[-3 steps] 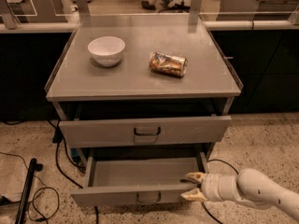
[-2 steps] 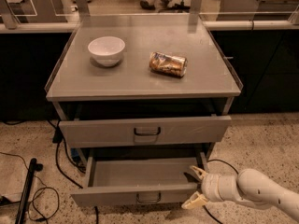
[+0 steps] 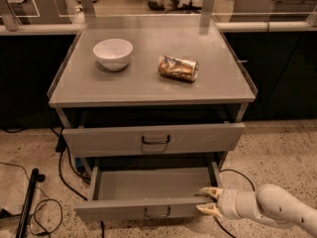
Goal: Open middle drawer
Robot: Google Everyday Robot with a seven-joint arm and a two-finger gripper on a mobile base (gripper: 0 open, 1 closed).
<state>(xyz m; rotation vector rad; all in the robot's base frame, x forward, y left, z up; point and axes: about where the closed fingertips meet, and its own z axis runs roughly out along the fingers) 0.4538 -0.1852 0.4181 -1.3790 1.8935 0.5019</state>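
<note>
The middle drawer [image 3: 148,185] is pulled well out below the top drawer [image 3: 109,140]. Its plain grey tray shows, and its low front panel carries a small dark loop handle [image 3: 157,212]. My gripper [image 3: 209,201] is at the right end of that front panel, coming in from the right. Its fingers are apart: one fingertip [image 3: 210,191] lies over the panel's top edge at the tray corner, the other is in front of the panel. It holds nothing. The lowest drawer is out of view.
A white bowl [image 3: 113,52] and a crushed can [image 3: 178,67] lie on the cabinet top [image 3: 148,86]. The top drawer sticks out slightly. Cables [image 3: 64,172] and a black pole [image 3: 27,202] lie on the floor at the left. Dark counters flank the cabinet.
My gripper has drifted slightly right and down at the drawer's right front corner, and its fingers have partly closed. The middle drawer has come out slightly further.
</note>
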